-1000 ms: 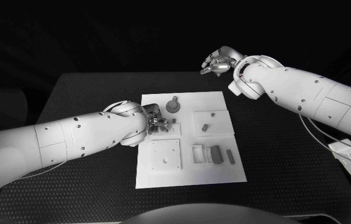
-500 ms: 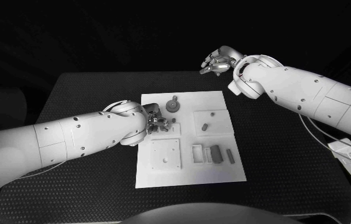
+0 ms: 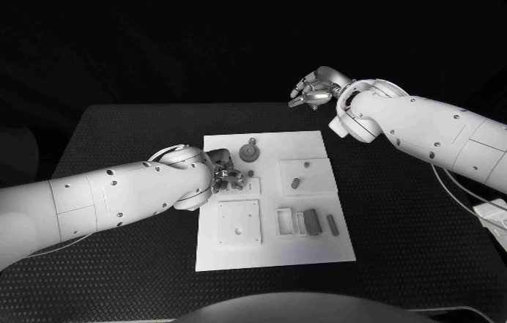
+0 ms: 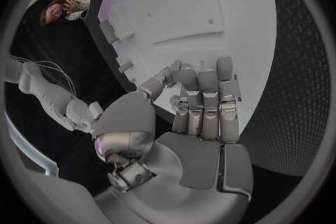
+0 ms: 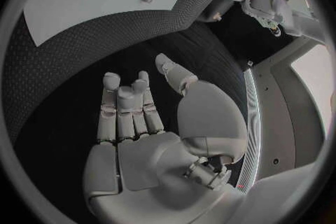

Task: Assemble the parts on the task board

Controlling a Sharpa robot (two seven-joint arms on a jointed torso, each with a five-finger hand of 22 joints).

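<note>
The black table (image 3: 127,125) carries the white task board (image 3: 317,253) at its middle. The right hand (image 3: 313,92) hangs above the table's far edge, well apart from the board, fingers loosely spread and holding nothing. The left hand (image 3: 229,176) rests low over the board's left-middle pocket; whether it grips a piece I cannot tell. A round part (image 3: 250,151) sits at the far side. A small part (image 3: 297,183) lies in the right tray, and bars (image 3: 332,225) lie loose near right, so assembly looks largely unfinished.
</note>
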